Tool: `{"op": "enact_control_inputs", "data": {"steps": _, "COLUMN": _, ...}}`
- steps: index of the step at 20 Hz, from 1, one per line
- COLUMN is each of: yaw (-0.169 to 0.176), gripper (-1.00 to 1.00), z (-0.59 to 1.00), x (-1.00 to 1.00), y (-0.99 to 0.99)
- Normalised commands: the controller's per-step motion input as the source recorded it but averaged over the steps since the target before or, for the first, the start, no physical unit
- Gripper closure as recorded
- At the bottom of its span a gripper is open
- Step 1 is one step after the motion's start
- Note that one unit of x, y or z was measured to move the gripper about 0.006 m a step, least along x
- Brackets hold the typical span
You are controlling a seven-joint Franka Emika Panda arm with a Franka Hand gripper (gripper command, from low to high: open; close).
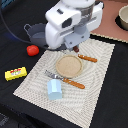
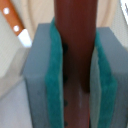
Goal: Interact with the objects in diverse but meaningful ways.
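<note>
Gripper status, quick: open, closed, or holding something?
Gripper: closed on the brown sausage, gripped between the two teal pads, above the round plate.

The gripper (image 2: pixel 75 75) has matt grey fingers lined with teal, rubbery-looking pads (image 2: pixel 52 75). Clamped between them is the brown sausage (image 2: pixel 75 35), smooth with a slight sheen. Below it, the placemat (image 1: pixel 100 75) looks like woven cloth; the plate (image 1: pixel 69 66) appears matt.
</note>
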Motion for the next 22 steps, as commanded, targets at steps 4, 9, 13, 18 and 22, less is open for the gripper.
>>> {"op": "enact_control_inputs", "data": {"steps": 4, "yaw": -0.024, "gripper": 1.0, "z": -0.18, "x": -0.67, "y": -0.65}}
{"op": "enact_control_inputs", "data": {"steps": 9, "yaw": -0.017, "gripper": 1.0, "z": -0.23, "x": -0.62, "y": -0.69}}
{"op": "enact_control_inputs", "data": {"steps": 13, "yaw": -0.01, "gripper": 1.0, "z": -0.2, "x": -0.39, "y": -0.73}}
{"op": "enact_control_inputs", "data": {"steps": 18, "yaw": 0.001, "gripper": 1.0, "z": -0.3, "x": -0.03, "y": -0.46}}
{"op": "enact_control_inputs", "data": {"steps": 22, "yaw": 0.023, "gripper": 1.0, "z": -0.33, "x": 0.05, "y": -0.28}}
